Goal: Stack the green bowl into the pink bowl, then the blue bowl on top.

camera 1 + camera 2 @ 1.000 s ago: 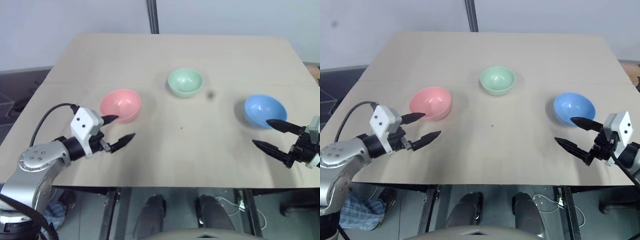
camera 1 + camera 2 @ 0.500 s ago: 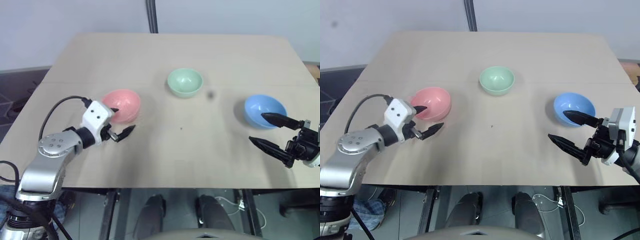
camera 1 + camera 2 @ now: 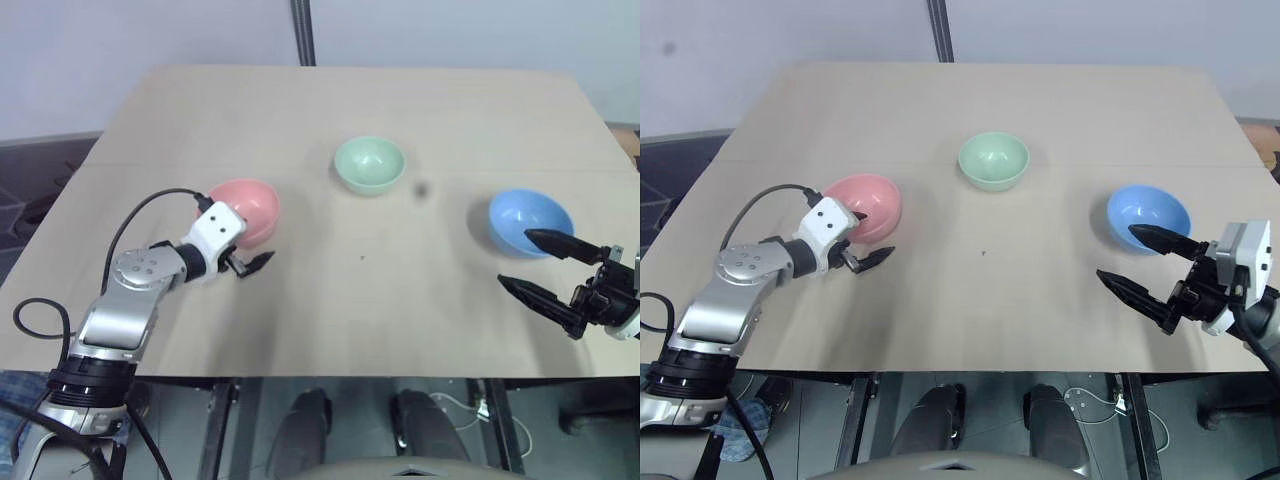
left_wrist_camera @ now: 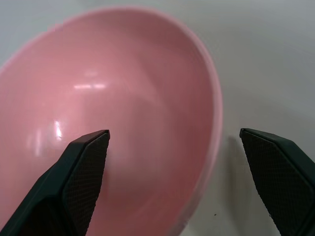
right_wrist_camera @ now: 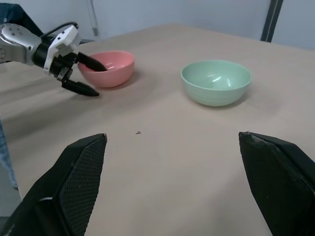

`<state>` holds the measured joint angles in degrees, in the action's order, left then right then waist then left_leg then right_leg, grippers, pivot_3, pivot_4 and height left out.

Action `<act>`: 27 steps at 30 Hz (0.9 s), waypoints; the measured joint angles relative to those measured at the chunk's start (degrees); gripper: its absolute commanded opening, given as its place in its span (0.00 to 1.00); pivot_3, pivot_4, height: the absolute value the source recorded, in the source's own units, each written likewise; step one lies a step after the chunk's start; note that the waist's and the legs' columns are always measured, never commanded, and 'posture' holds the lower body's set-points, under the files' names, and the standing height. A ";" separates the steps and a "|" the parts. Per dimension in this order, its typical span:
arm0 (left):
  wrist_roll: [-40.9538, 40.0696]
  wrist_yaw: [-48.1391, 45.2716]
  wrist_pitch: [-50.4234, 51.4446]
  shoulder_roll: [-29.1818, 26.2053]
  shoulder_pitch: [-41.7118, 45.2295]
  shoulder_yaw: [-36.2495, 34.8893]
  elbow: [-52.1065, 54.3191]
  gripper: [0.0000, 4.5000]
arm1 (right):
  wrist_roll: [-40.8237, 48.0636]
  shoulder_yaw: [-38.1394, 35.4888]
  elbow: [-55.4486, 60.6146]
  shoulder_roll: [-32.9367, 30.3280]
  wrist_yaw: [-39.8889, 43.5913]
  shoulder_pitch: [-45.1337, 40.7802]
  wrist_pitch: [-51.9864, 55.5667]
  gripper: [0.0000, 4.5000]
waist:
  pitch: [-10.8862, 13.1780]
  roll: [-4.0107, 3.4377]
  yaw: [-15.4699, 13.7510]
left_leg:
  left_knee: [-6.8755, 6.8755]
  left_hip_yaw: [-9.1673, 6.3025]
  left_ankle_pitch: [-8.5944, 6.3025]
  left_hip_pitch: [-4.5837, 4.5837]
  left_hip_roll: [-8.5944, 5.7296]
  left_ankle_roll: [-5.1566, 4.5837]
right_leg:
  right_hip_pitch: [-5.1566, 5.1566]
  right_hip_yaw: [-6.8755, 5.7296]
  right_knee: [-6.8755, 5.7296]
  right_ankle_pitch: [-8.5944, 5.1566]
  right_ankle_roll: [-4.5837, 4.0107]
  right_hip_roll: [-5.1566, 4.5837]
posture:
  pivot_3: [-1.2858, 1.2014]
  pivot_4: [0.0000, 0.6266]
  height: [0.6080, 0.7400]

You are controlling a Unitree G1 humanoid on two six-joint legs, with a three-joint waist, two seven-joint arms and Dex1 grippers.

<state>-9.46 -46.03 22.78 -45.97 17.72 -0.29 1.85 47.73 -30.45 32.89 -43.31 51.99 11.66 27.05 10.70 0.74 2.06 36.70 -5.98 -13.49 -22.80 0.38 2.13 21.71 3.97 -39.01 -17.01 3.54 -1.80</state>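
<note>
The left end effector (image 3: 245,243) was spread wide around the rim of the pink bowl (image 3: 252,203), one finger inside the bowl and one outside, not yet squeezing. The green bowl (image 3: 370,164) sat farther off on the tabletop (image 3: 400,290), past the pink bowl. The right end effector (image 3: 1145,265) was spread wide too and held nothing, with the blue bowl (image 3: 1148,213) just beside it.

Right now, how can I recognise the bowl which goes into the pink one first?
Look at the beige table. Three small bowls sit apart on it, and the green bowl is the middle one, farthest from the robot. The pink bowl is at its left and the blue bowl at its right; only it is pale mint.
</note>
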 measured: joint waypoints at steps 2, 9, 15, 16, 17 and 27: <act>-0.63 -1.50 0.31 -0.28 0.80 -0.06 -0.50 0.62 | -0.03 -0.02 0.08 0.04 -0.03 0.48 -0.30 1.00 | 0.00 0.00 0.00 | 0.00 -0.01 0.00 0.00 0.00 0.00 | 0.00 0.00 -0.01 0.00 0.00 0.00 | 0.52 0.24 1.00; -0.82 -3.33 -0.37 -0.48 2.61 -0.78 -0.82 0.00 | -0.12 -0.09 0.09 0.05 -0.17 1.36 -1.16 1.00 | -0.04 -0.05 -0.02 | 0.00 -0.02 0.00 0.04 0.00 0.00 | -0.03 0.00 -0.02 0.00 0.00 0.00 | 0.52 0.24 1.00; -1.13 -5.67 -0.93 0.30 3.31 0.28 -0.66 0.00 | -0.28 -0.38 0.05 0.06 -0.15 1.67 -1.92 1.00 | -0.04 -0.06 -0.15 | 0.03 -0.03 0.00 0.02 -0.02 0.00 | -0.04 -0.02 -0.03 0.00 0.00 -0.01 | 0.52 0.24 1.00; -1.55 -6.57 -1.17 0.93 3.84 0.77 -0.38 0.00 | -0.28 -0.38 -0.01 0.06 -0.11 1.63 -2.03 1.00 | -0.04 -0.05 -0.19 | 0.04 -0.04 0.00 0.00 -0.02 0.00 | -0.03 -0.03 -0.03 0.00 0.00 -0.01 | 0.52 0.24 1.00; -1.76 -8.27 -2.08 2.59 5.37 2.55 0.41 0.00 | -0.35 -0.32 -0.42 0.05 -0.04 1.35 -2.18 1.00 | -0.04 -0.05 -0.45 | 0.09 -0.06 0.00 -0.03 -0.04 0.00 | -0.05 -0.05 -0.03 0.00 0.00 -0.02 | 0.52 0.24 1.00; 1.39 -24.68 -11.65 3.70 11.67 20.01 8.91 0.00 | -1.65 0.42 -1.71 0.00 0.23 -0.75 -2.41 1.00 | -0.04 -0.05 0.11 | 0.12 -0.04 0.00 -0.02 0.00 0.00 | -0.04 -0.01 -0.06 0.02 0.03 0.06 | 0.52 0.24 1.00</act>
<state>-8.06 -70.71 11.12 -42.27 29.39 19.72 10.77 46.08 -30.03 31.18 -43.30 52.22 10.91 24.64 10.67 0.69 2.18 36.82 -6.02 -13.49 -22.82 0.38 2.13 21.66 3.96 -39.07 -16.98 3.56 -1.74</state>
